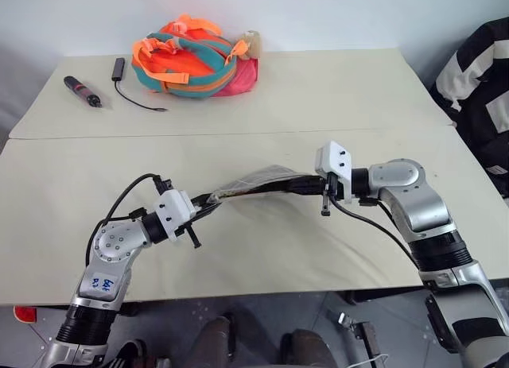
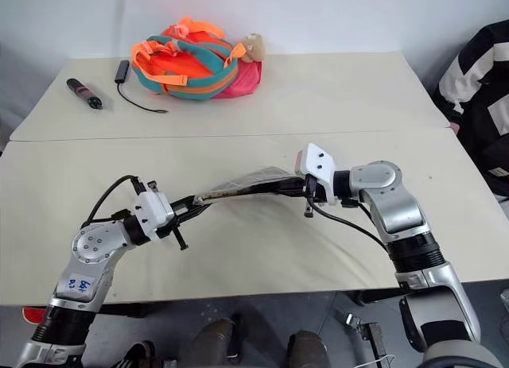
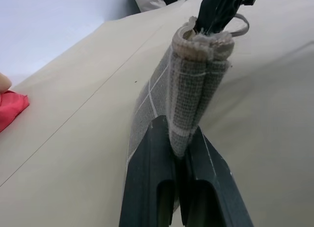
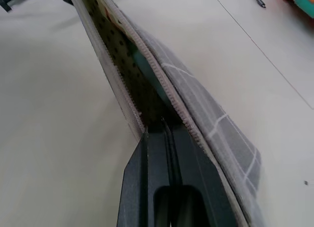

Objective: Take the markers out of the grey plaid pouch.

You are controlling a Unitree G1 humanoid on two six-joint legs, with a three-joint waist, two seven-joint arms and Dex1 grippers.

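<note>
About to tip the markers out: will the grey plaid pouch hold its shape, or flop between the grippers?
Probably floppy: the grey plaid pouch bows where it spans from the left gripper to the right gripper. Its fabric bunches in the left pinch, so it likely folds. It seems light, hanging above the table.

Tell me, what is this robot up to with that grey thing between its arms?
It is holding a grey plaid pouch up over the table, one end pinched in the left gripper, the right gripper's closed fingers reaching into the unzipped opening. The job is to take markers out, but none has come out so far. At the table's back edge lie a colourful backpack and a thick black stick.
</note>
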